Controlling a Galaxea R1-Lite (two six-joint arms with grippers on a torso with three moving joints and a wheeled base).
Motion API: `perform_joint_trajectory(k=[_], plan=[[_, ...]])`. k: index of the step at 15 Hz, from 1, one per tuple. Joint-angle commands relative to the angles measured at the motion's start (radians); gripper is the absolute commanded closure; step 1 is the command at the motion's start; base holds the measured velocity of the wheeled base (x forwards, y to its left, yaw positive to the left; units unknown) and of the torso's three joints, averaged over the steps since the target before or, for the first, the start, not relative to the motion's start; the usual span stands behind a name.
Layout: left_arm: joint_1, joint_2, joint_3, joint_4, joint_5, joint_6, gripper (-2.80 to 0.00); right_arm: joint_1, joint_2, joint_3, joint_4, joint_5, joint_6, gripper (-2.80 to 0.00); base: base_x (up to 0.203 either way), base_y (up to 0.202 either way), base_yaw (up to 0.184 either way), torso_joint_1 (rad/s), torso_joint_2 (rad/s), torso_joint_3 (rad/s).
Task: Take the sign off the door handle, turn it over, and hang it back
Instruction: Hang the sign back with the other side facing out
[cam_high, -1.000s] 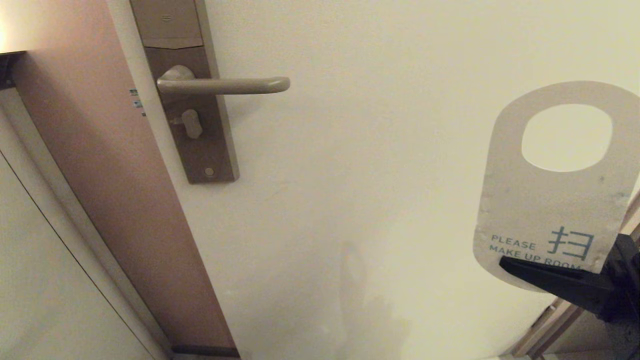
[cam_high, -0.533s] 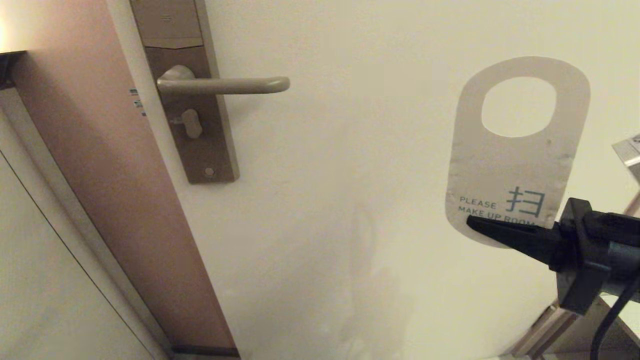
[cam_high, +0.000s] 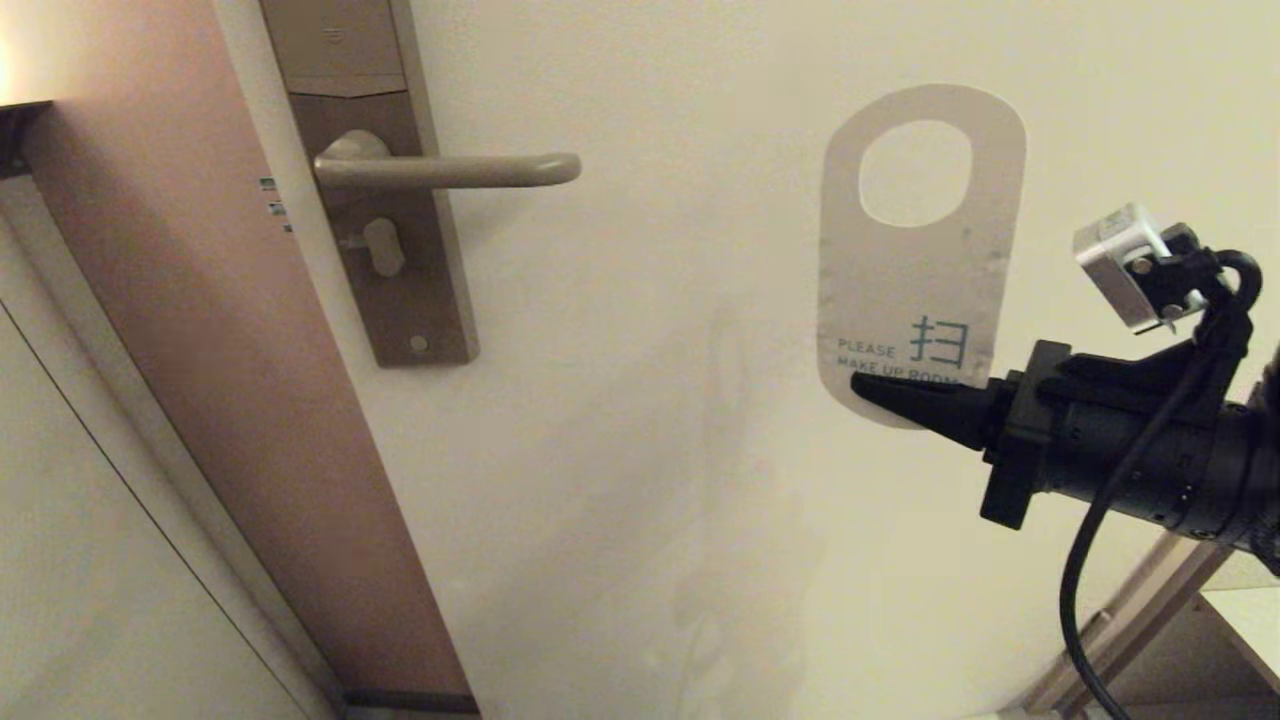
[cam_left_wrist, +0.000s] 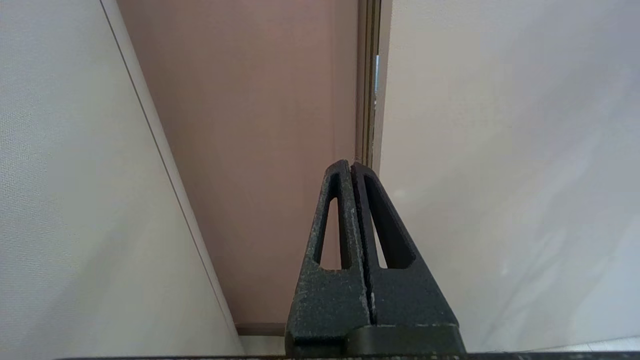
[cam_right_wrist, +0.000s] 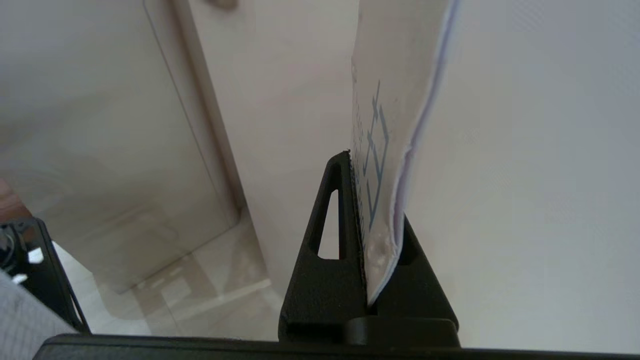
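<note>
The right pincer (cam_high: 865, 385), a pair of black tapered plastic fingers on a black arm, reaches in from the right side of the head view with its tips pointing toward the door's hinge-free edge. It is clamped on the bottom rounded end of the sign (cam_high: 915, 290), a flat off-white card hanger with a large oval hole. The card stands upright above the pincer, hole uppermost, with teal lettering "PLEASE MAKE UP ROOM" facing the head camera just above the fingers. In the right wrist view the card's edge (cam_right_wrist: 395, 165) runs straight up out of the pressed-together fingers.

Beyond the pincer and card is the pale cream door (cam_high: 650, 450). Well apart from the pincer, off to its tip side and a little higher, the door handle (cam_high: 450, 170), a slim horizontal bronze-beige metal lever on a tall brown plate, sticks out bare.

The left pincer (cam_left_wrist: 352, 167), also black, has its fingers pressed together and empty, pointing at the door's edge.
</note>
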Motion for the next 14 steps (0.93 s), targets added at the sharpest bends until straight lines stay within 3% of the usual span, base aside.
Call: perform_joint_trajectory(k=[1,9,14], plan=[[0.000,0.001,0.000,-0.001,0.000,-0.001,0.00,0.045,0.063,-0.061,0.008,-0.021,0.000,0.00,0.000,0.000,0.000,0.000,0.00,0.000],[0.000,0.001,0.000,-0.001,0.000,0.000,0.00,0.219,0.136,-0.228,0.120,-0.138,0.006,0.00,0.000,0.000,0.000,0.000,0.00,0.000],[0.000,0.001,0.000,-0.001,0.000,0.000,0.00,0.319,0.188,-0.295,0.145,-0.297,0.002,0.00,0.000,0.000,0.000,0.000,0.00,0.000]])
